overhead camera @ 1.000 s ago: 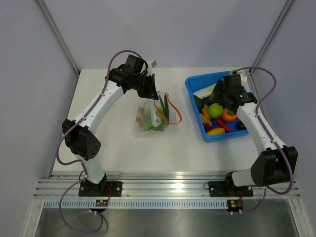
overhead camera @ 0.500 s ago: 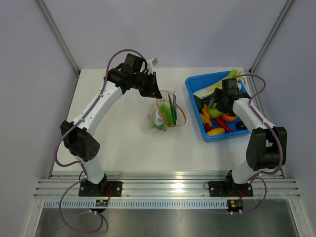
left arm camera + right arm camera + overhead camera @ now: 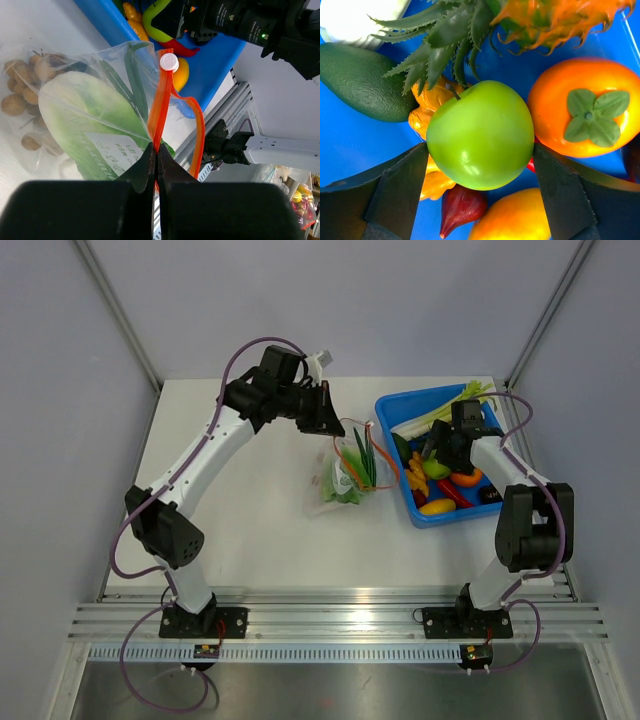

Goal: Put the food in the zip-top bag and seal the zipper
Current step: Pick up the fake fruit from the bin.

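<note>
Left hand (image 3: 156, 150) clenches the zipper (image 3: 161, 107), lifting the zip-top bag (image 3: 85, 115) mouth just left of the blue bin (image 3: 350, 150). Right hand (image 3: 480, 150) straddles the green apple (image 3: 480, 125) there, grip uncertain: squeeze across its widest part, then lift straight.

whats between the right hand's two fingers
The green apple, in the blue bin, with the right hand's fingers close on each side; the right wrist view shows it. Whether they press it is unclear.
</note>
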Tool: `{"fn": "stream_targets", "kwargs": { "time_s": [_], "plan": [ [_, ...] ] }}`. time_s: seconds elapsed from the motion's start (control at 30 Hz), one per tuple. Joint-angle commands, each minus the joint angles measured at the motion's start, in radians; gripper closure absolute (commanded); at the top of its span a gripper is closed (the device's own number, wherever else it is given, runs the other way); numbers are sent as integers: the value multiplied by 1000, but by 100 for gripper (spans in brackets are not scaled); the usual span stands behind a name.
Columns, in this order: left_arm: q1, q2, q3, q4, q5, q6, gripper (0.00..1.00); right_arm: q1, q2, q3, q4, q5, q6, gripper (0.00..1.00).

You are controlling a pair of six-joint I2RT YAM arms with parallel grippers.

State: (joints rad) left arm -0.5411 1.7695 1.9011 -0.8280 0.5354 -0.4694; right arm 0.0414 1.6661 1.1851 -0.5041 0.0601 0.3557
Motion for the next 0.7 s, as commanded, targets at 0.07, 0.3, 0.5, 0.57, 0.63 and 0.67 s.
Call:
{"fn": "stream_targets", "kwargs": {
  "time_s": [0.07, 0.3, 0.5, 0.57, 0.63, 0.67],
  "plan": [
    [0, 15, 33, 110, 26, -54, 100, -8, -8, -2, 55, -37, -6, 18],
    [-2, 21, -10, 158, 25, -83, 100, -8, -92, -16, 32, -32, 18, 35],
    [-5, 34, -20, 175, 28, -84, 100, -8, -207, -36, -7, -51, 46, 37],
    [-10, 53, -11, 176, 29, -80, 100, -8, -248, -38, -25, -55, 49, 37],
    [-13, 76, 36, 144, 28, -66, 100, -8, -293, -35, -51, -96, 48, 37],
    [-17, 94, 50, 136, 29, -61, 100, -8, -307, -27, -62, -106, 46, 37]
  ]
}}
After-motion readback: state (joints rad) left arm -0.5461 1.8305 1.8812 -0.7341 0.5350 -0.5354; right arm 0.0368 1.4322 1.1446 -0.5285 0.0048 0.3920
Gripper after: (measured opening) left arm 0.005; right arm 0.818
